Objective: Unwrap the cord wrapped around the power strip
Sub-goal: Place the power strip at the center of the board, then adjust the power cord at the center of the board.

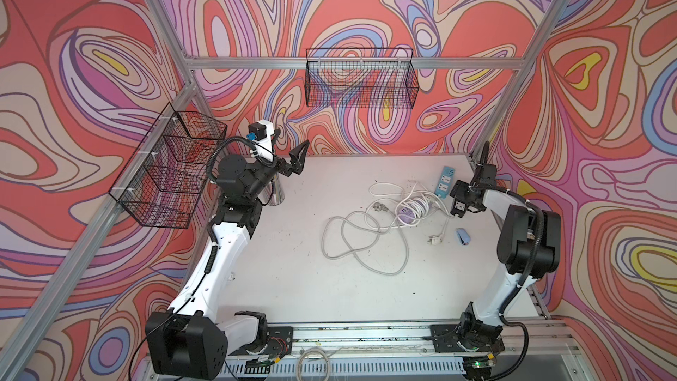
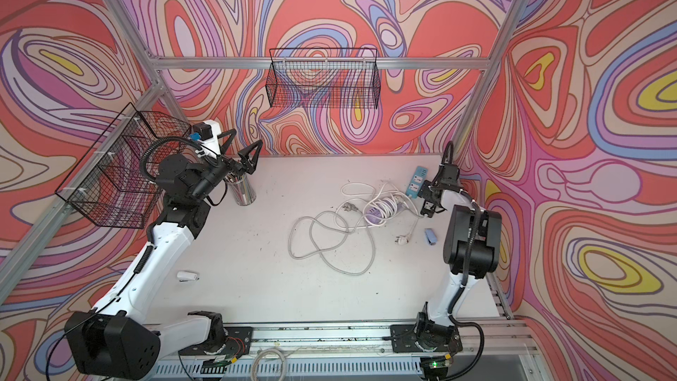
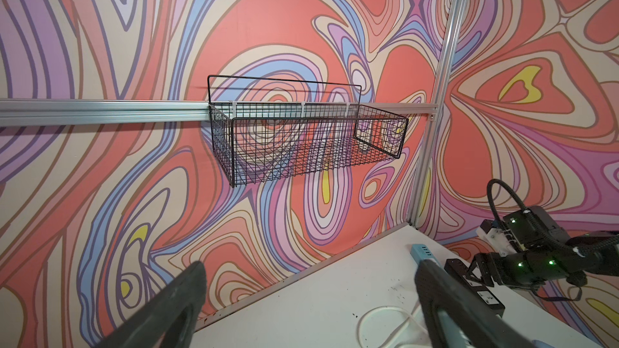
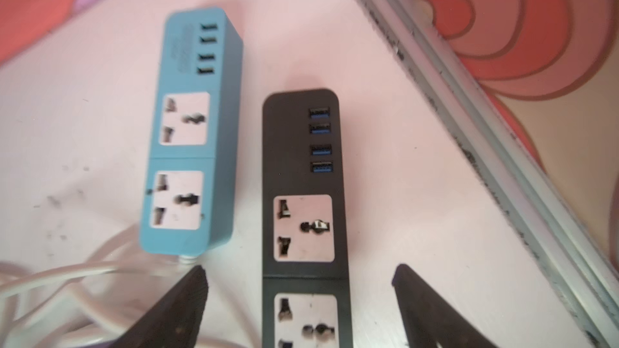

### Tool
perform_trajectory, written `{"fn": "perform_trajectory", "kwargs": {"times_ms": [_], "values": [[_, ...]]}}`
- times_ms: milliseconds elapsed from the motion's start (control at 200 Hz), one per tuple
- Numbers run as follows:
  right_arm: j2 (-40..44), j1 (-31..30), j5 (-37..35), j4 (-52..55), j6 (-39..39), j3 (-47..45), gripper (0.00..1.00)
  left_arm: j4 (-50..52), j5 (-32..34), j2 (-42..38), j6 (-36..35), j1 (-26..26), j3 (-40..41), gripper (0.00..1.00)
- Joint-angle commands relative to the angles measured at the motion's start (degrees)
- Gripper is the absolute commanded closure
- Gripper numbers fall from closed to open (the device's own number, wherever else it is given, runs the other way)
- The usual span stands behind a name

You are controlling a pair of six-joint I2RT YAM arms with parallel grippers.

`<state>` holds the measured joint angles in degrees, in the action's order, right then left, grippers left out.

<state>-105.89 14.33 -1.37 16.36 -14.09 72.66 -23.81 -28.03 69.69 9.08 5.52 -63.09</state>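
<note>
The right hand (image 4: 300,268) stands open, its fingers either side of a black power strip (image 4: 301,148) and clear of it, a blue power strip (image 4: 191,122) just beside, the purple power strip (image 1: 406,212) with white cord (image 1: 417,201) wound round it lying near on the counter (image 1: 293,251), and the left hand (image 3: 310,264) open too, well apart.

Left gripper (image 3: 311,266) held high, left of centre in both top views, jaws spread wide. Right gripper (image 4: 300,269) right of centre, angled down, jaws apart, empty.

Cord-wrapped power strip (image 1: 407,215) on table (image 1: 293,269), loose cord (image 1: 323,241) left.
</note>
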Motion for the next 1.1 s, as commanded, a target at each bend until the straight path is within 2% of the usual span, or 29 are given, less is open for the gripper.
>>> {"fn": "perform_trajectory", "kwargs": {"times_ms": [0,280,426,721,921,1097], "values": [[6.90,-1.88,1.98,-0.38,0.99,-0.07,0.09,-1.83,-0.48,-0.79,0.23,-0.42,0.55,0.00],[10.61,-10.97,7.56,6.85,0.59,2.73,0.10,-1.83,-1.24,-0.34,0.71,-0.42,0.42,0.00],[12.12,-11.42,12.24,8.01,-1.32,-0.57,0.11,-1.68,-1.27,-0.35,0.67,-0.42,0.31,0.00],[14.52,-12.38,14.02,9.35,-2.26,-7.84,0.12,-2.09,-2.29,0.17,1.55,-0.27,0.08,0.00],[19.43,-19.34,13.89,7.94,-2.99,-8.02,0.12,-2.32,-2.70,0.59,1.98,-0.07,0.09,0.00],[17.23,-27.03,16.61,5.76,-5.51,-4.99,0.13,-2.47,-2.96,0.86,2.35,-0.03,-0.06,0.00]]}}
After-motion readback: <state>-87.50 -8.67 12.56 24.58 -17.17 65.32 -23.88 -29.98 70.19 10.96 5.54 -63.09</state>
